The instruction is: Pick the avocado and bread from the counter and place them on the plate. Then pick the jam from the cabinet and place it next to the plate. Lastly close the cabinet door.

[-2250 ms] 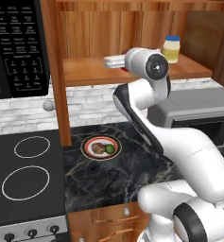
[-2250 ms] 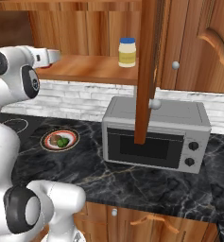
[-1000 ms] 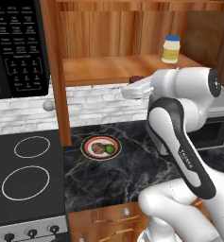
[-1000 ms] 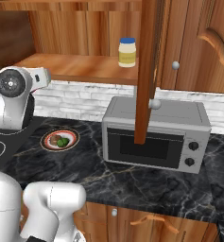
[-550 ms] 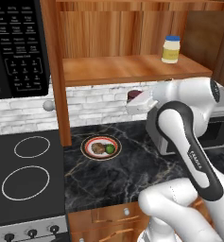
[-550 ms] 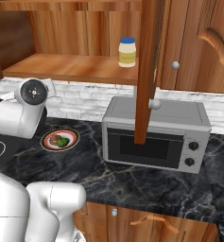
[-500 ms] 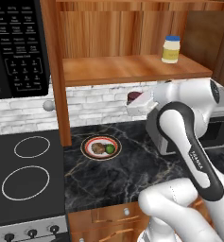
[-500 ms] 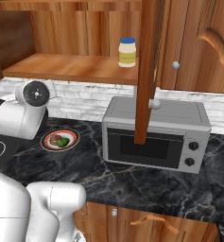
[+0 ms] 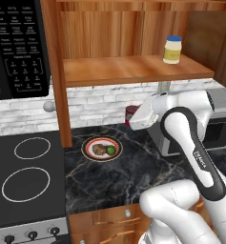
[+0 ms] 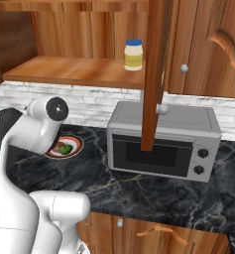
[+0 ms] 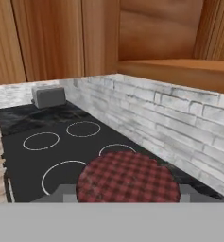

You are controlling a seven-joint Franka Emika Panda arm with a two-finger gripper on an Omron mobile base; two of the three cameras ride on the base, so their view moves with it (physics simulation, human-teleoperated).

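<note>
Finding 1: the plate [image 9: 101, 148] sits on the counter [image 9: 109, 181] at centre-left of the left base view, and both the avocado [image 9: 111, 150] and the bread [image 9: 100, 148] lie on it, side by side. That stage reads as complete.

Finding 2: the jam [image 9: 130, 113] appears just right of centre in the left base view, above the counter and to the upper right of the plate. In the hand view its plaid lid fills the bottom centre, between the 2 finger tips. The gripper [image 9: 133, 119] is clamped around the jar, which accounts for the jar hanging in the air rather than resting on anything.

Finding 3: the jar is carried low and near the plate, in my judgement so that it can be set on bare counter beside the plate.

Finding 4: the cabinet [image 9: 133, 69] stands open, the pale yellow jar [image 9: 171, 49] on its shelf. The cabinet door [image 10: 152, 74] juts edge-on in the right base view, not yet closed.
</note>
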